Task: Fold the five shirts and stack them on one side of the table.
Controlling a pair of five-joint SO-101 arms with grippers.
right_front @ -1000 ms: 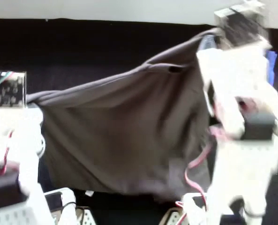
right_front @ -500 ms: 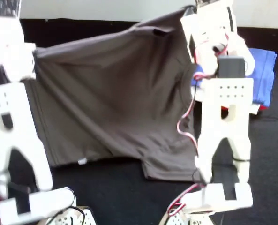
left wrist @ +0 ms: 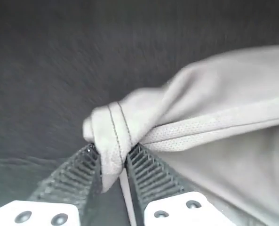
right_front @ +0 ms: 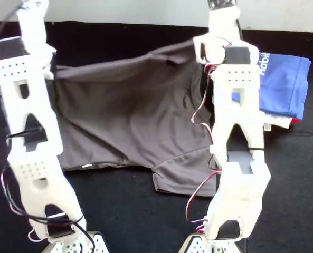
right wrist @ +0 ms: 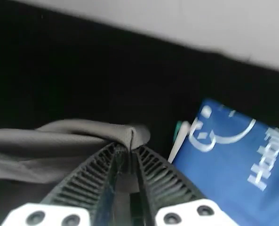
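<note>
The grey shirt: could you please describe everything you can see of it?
The grey shirt is dark knit cloth, spread out unfolded. The left hand and right hand each pinch a bunched corner of its far edge. Its near part lies on the black table, one sleeve sticking out. A folded blue shirt sits beside it.

1. A table (right_front: 130, 216) with a matte black surface spans the high view from edge to edge.
2. Along its far edge runs a plain, pale wall (right_front: 119, 9), meeting the black in a straight line.
3. The light falls soft and even across the black surface.
</note>
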